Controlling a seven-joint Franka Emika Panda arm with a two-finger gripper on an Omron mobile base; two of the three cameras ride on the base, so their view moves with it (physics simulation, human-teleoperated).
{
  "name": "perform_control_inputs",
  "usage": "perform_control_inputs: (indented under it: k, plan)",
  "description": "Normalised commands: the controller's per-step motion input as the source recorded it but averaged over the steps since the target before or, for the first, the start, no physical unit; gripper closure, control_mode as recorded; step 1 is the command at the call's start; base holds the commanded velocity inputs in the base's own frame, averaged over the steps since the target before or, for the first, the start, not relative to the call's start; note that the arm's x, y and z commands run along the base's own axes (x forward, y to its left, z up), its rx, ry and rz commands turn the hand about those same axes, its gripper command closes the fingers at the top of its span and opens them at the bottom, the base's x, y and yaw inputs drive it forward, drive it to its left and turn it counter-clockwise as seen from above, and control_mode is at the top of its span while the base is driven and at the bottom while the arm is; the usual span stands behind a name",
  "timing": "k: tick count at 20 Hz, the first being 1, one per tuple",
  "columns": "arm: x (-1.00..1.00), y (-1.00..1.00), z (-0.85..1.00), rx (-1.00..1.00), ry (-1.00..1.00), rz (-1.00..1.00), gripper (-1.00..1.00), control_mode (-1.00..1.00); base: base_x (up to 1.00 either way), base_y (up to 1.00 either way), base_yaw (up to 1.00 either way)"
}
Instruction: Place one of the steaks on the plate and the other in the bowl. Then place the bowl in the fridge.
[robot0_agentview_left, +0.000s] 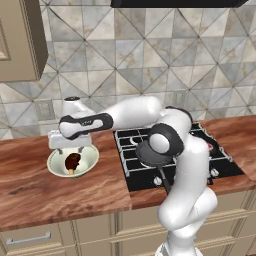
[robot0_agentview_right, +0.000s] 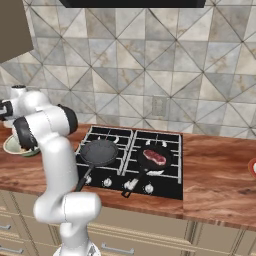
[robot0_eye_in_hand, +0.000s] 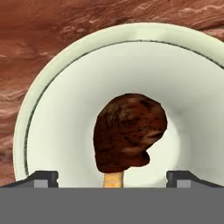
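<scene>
— While I look through the hand camera, I see the two dark finger tips of the gripper standing wide apart, released, with nothing between them.

— And where is the meat?

— One small dark reddish-brown drumstick with a tan-orange bone lies inside the round pale cream-green ceramic bowl, directly under the gripper, between the two tips but below them. I see no contact with it.

— What are the surfaces like?

— The drumstick is rough and mottled, lumpy in shape. The bowl is smooth, with a wide flared rim, and it stands on the reddish-brown wooden counter, which has a streaky grain. In the left base view the hand hangs just over the bowl, left of the black gas stove.

— And the other piece?

— A red steak lies in a black round frying pan on the right side of the stove. Another black pan, beside it, holds nothing.
</scene>
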Motion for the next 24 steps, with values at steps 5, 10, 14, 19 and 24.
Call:
perform_control_inputs:
  k: [5,10,14,19,24]
  plan:
    - [-0.33,-0.67,0.54,-0.07,0.00,0.00,-1.00,-1.00,0.00,0.00,0.00]
    - [-0.48,-0.97,0.28,-0.04,0.00,0.00,-1.00,-1.00,0.00,0.00,0.00]
    - [-0.50,-0.89,0.24,0.00,0.00,-0.05,-1.00,-1.00,0.00,0.00,0.00]
    - [-0.26,-0.66,0.27,-0.02,0.02,-0.03,-1.00,-1.00,0.00,0.00,0.00]
    - [-0.61,-0.55,0.30,0.00,0.03,0.00,-1.00,-1.00,0.00,0.00,0.00]
